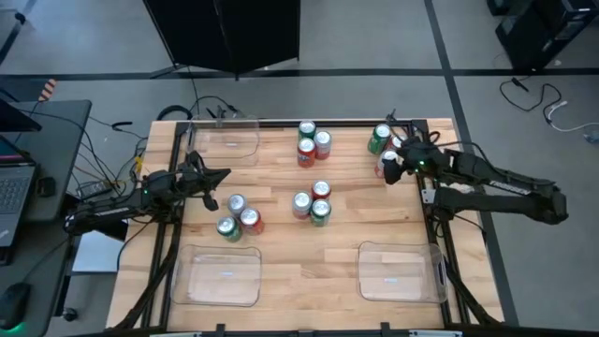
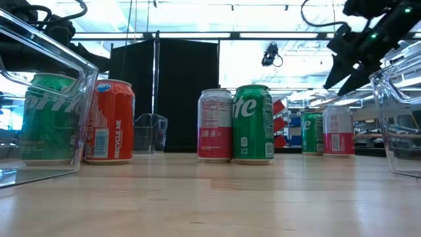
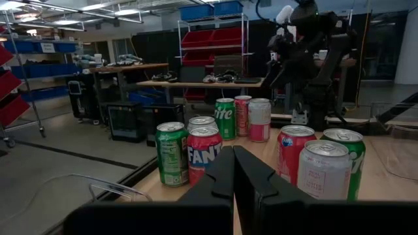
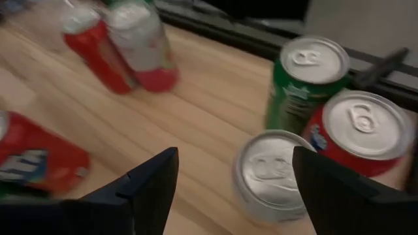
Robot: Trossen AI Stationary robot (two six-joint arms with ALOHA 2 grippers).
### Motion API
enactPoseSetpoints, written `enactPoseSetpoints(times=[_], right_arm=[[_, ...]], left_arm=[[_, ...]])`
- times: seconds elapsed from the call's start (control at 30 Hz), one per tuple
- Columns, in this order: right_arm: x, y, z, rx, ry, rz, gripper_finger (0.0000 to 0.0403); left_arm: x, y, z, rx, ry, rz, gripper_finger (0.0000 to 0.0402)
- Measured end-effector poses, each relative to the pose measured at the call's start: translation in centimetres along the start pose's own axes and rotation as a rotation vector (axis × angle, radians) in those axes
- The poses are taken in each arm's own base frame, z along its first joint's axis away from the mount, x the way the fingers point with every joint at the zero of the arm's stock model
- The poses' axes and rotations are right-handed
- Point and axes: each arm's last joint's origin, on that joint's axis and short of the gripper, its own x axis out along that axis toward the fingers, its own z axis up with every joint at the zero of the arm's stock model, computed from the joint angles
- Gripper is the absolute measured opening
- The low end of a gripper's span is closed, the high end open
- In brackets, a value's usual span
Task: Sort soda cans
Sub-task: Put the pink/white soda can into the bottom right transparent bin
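Soda cans stand upright on the wooden table in four clusters of three. The left cluster (image 1: 238,216) is beside my left gripper (image 1: 217,176), which is shut (image 3: 233,153) and hangs just left of it, pointing across the table. The right cluster (image 1: 386,148) holds a green can (image 4: 302,85), a red can (image 4: 358,134) and a silver-white can (image 4: 271,173). My right gripper (image 1: 389,171) is open (image 4: 235,156) and raised above that silver-white can, with a finger on either side and touching nothing. Two more clusters stand at the far middle (image 1: 312,142) and the centre (image 1: 314,202).
Clear plastic trays sit at the far left (image 1: 225,140), near left (image 1: 220,276) and near right (image 1: 402,271) of the table. In the low view their walls show at the left (image 2: 46,99) and right (image 2: 398,112). Bare wood lies between the near trays.
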Motion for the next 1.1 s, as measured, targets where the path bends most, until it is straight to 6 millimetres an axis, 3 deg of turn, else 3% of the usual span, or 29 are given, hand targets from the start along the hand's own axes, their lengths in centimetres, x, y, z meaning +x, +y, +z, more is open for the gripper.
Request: enactPoseSetpoints(times=[0.5, 0.77, 1.1], right_arm=[[1.8, 1.8, 1.7, -0.056, 0.279, -0.198, 0.0288], [2.8, 2.8, 2.8, -0.062, 0.315, -0.231, 0.0288], [4.8, 2.3, 3.1, -0.066, 0.398, -0.320, 0.0288]], left_arm=[[0.0, 0.0, 0.0, 0.000, 0.000, -0.001, 0.0002], [0.0, 0.0, 0.0, 0.000, 0.000, 0.000, 0.0002], [0.0, 0.0, 0.0, 0.000, 0.000, 0.000, 0.0002]])
